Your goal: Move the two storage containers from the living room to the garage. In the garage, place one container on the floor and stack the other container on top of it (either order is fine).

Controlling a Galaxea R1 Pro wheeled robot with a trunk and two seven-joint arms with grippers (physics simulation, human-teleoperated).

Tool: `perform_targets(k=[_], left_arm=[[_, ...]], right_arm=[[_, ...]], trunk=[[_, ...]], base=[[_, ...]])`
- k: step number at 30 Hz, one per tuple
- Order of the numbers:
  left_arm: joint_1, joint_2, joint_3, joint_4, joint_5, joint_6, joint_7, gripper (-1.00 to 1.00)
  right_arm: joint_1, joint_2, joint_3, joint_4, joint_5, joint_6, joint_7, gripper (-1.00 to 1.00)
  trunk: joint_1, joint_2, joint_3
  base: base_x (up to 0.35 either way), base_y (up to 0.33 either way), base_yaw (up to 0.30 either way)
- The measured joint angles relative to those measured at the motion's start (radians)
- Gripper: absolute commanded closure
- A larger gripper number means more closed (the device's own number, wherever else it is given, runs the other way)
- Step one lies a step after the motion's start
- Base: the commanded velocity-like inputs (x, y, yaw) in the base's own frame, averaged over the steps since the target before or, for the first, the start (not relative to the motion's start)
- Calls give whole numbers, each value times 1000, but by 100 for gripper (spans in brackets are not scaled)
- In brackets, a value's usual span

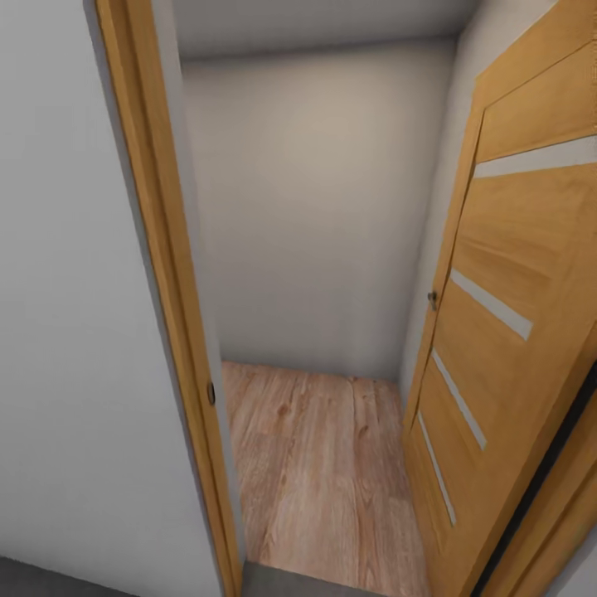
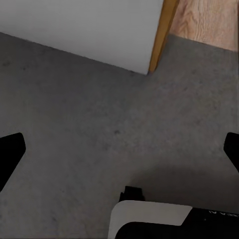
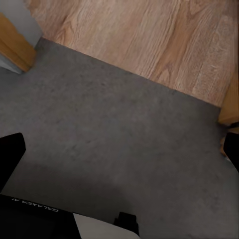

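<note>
Grey concrete floor [image 2: 89,139] meets wood planks [image 1: 323,489] at an open door [image 1: 514,332]; no bins seen. Left gripper [image 2: 119,149] and right gripper [image 3: 119,149] gape wide, empty. Expect light, stiff, thin-walled bins; you'd likely pinch a rim.

Soft, even, dim light, no glare. The renders look slightly blurred. Faint shadow darkens the concrete floor [image 2: 99,129] between the jaws
</note>
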Motion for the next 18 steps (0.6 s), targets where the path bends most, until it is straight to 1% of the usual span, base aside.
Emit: perform_targets(k=[5, 8, 18], left_arm=[[0, 1, 0, 0, 0, 0, 0, -100], [0, 1, -1, 0, 0, 0, 0, -100], [0, -1, -1, 0, 0, -1, 0, -100]], right_arm=[[0, 0, 0, 0, 0, 0, 0, -100], [0, 0, 0, 0, 0, 0, 0, -100], [0, 0, 0, 0, 0, 0, 0, -100]], trunk=[[0, 0, 0], [0, 0, 0], [0, 0, 0]], base=[[267, 163, -295], [250, 90, -295], [27, 8, -294]])
